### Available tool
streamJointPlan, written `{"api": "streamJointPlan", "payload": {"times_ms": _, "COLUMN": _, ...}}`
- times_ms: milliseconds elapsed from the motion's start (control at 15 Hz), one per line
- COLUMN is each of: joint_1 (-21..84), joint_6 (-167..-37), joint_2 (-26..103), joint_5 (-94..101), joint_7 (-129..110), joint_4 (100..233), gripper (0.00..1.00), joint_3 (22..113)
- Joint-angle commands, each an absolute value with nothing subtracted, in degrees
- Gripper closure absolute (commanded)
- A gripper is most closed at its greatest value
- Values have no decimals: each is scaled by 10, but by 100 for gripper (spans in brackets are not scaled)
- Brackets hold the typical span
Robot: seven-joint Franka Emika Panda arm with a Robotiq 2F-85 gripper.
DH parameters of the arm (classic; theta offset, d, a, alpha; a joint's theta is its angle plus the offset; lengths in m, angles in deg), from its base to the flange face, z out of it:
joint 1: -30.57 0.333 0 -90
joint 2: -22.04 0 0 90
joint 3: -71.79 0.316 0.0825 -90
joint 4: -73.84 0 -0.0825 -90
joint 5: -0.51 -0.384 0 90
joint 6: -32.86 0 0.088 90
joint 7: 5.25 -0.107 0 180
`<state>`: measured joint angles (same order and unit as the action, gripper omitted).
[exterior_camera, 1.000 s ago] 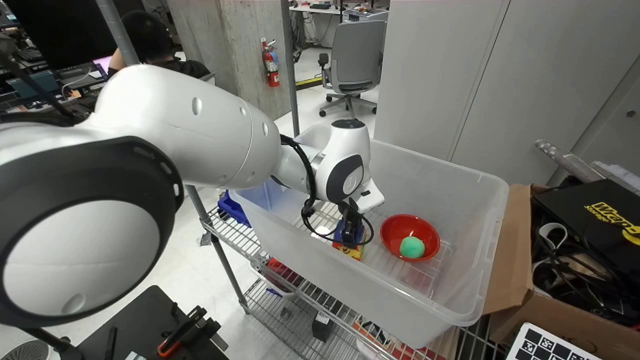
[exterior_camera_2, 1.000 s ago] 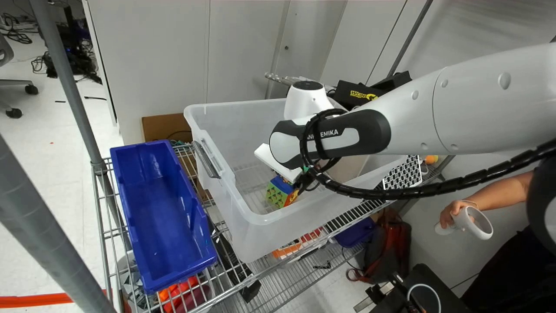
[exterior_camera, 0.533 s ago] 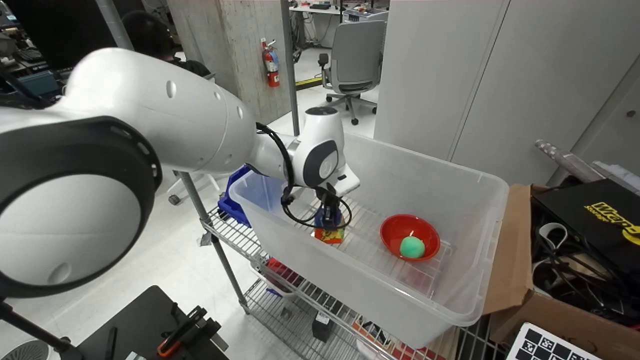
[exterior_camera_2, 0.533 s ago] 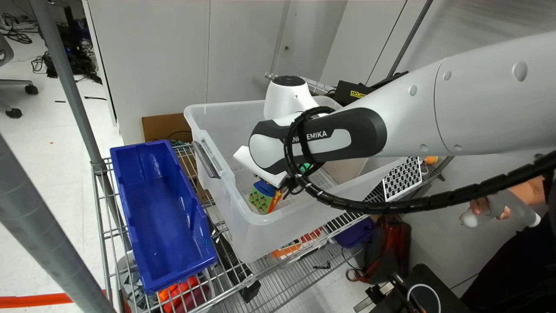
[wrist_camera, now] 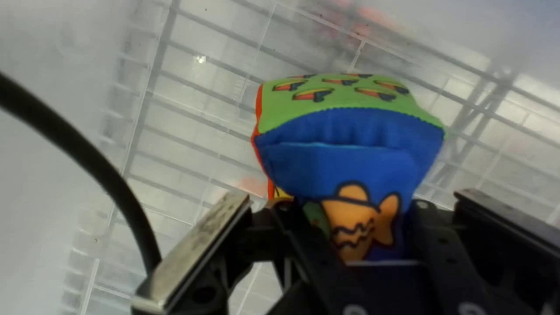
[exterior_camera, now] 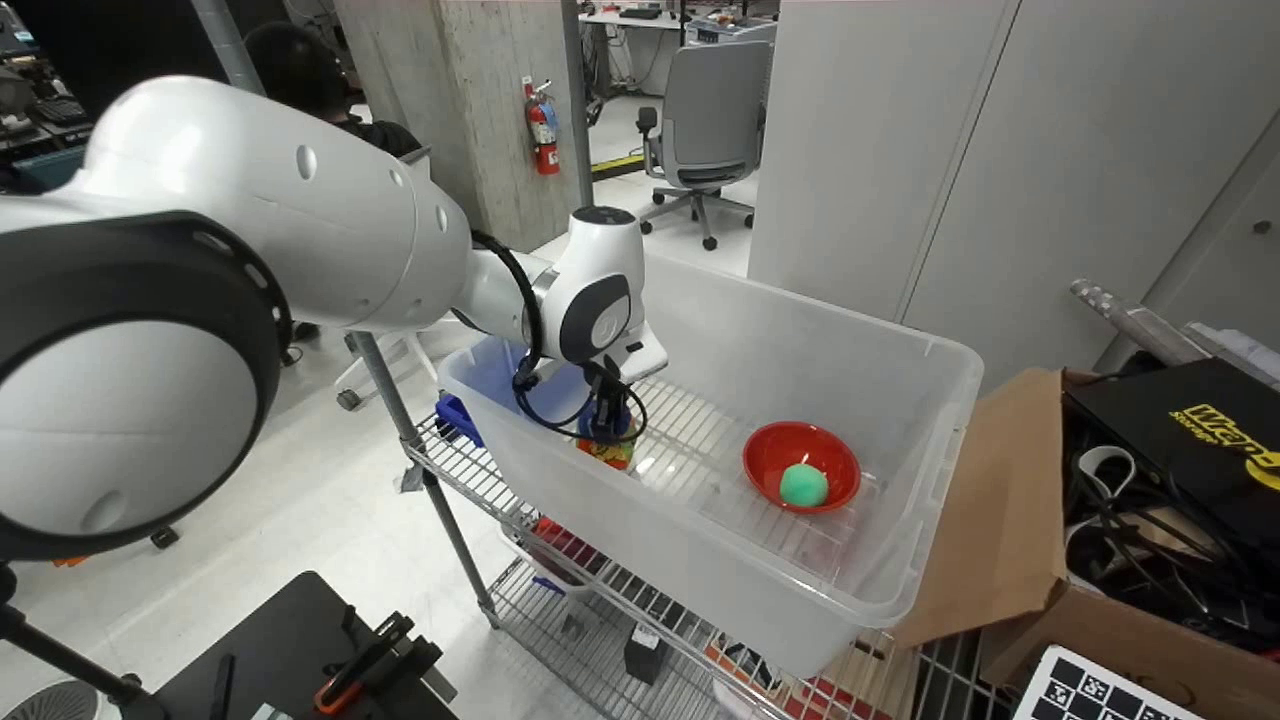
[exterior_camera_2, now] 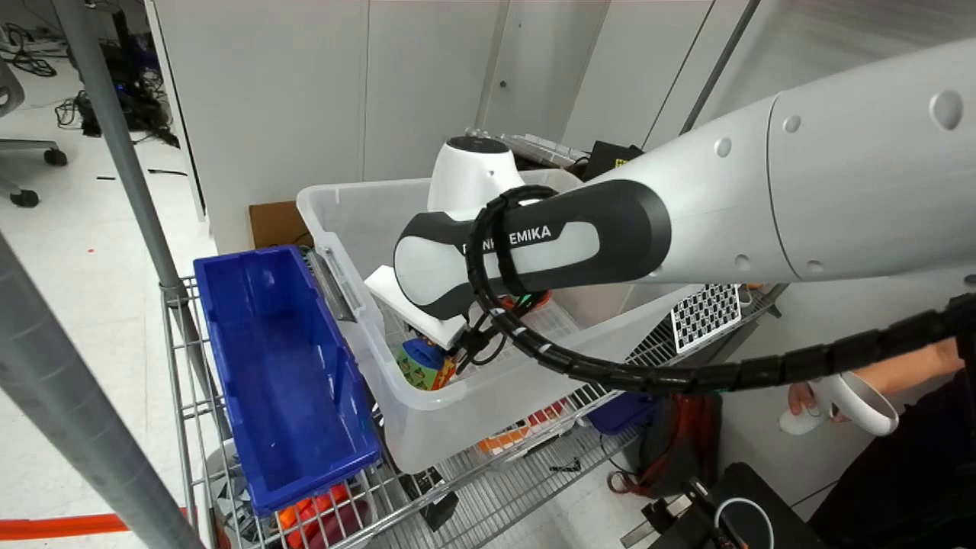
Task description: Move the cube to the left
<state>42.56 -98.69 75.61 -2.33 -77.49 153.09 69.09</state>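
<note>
Soft-looking, puckered cube (wrist_camera: 345, 164), fish-printed blue above a patterned green side, pinched in the claw (wrist_camera: 353, 210).

One cube (wrist_camera: 345, 162), one bowl (exterior_camera: 765, 457); one green ball (exterior_camera: 803, 486)

Clear tub (exterior_camera: 690, 575), blue bin (exterior_camera_2: 282, 396) on wire shelf (exterior_camera: 470, 475)

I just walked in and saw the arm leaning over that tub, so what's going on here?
The robot's gripper has a soft, colourful cube pinched by its blue top inside a clear tub, near the end beside the blue bin. The job is to move it left; it is not yet released. I can't tell whether it touches the tub's floor. A red bowl holding a green ball sits toward the other end. A person's hand holds what looks like a controller.
</note>
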Motion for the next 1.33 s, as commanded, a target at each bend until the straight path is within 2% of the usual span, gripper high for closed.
{"api": "streamJointPlan", "payload": {"times_ms": 0, "joint_1": 417, "joint_6": -982, "joint_2": 766, "joint_5": -41, "joint_7": -786, "joint_4": 1522, "gripper": 94, "joint_3": 689}}
{"api": "streamJointPlan", "payload": {"times_ms": 67, "joint_1": 414, "joint_6": -980, "joint_2": 768, "joint_5": -42, "joint_7": -788, "joint_4": 1522, "gripper": 55, "joint_3": 689}}
{"api": "streamJointPlan", "payload": {"times_ms": 600, "joint_1": 412, "joint_6": -973, "joint_2": 725, "joint_5": -48, "joint_7": -793, "joint_4": 1567, "gripper": 0, "joint_3": 685}}
{"api": "streamJointPlan", "payload": {"times_ms": 1133, "joint_1": 405, "joint_6": -1003, "joint_2": 499, "joint_5": -56, "joint_7": -775, "joint_4": 1772, "gripper": 0, "joint_3": 691}}
{"api": "streamJointPlan", "payload": {"times_ms": 1200, "joint_1": 410, "joint_6": -986, "joint_2": 576, "joint_5": -40, "joint_7": -788, "joint_4": 1695, "gripper": 0, "joint_3": 685}}
{"api": "streamJointPlan", "payload": {"times_ms": 1267, "joint_1": 409, "joint_6": -986, "joint_2": 547, "joint_5": -40, "joint_7": -788, "joint_4": 1717, "gripper": 0, "joint_3": 687}}
